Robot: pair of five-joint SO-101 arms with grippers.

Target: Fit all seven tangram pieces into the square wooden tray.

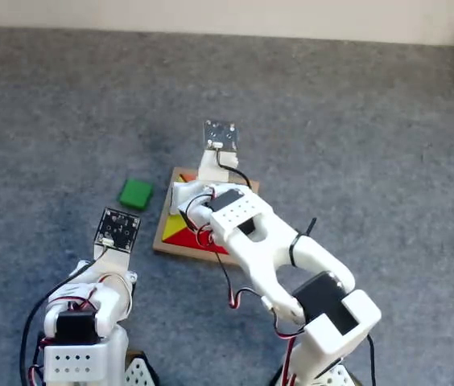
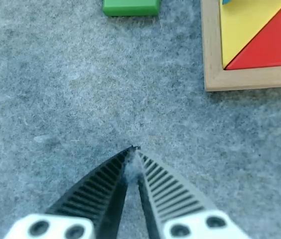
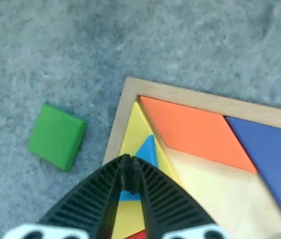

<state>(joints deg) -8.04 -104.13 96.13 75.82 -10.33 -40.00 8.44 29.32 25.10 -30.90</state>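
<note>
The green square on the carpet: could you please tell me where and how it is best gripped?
Probably from straight above, with the fingers across two opposite straight sides. The green square lies flat, apart from the tray, with its sides free all round.

Square wooden tray (image 3: 180, 92) part-filled, orange parallelogram (image 3: 195, 132), blue piece (image 3: 275, 159), yellow triangle (image 3: 134, 130), red piece (image 2: 275, 45), small light-blue triangle (image 3: 148, 151) inside tray, green square (image 3: 57, 135) flat just outside tray.

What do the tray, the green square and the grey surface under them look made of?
Tray: pale unpainted wood, matte, with faint grain along its rim. Green square: likely painted wood, possibly plastic; smooth, even colour. Grey surface: felt-like carpet, fuzzy mottled fibres.
</note>
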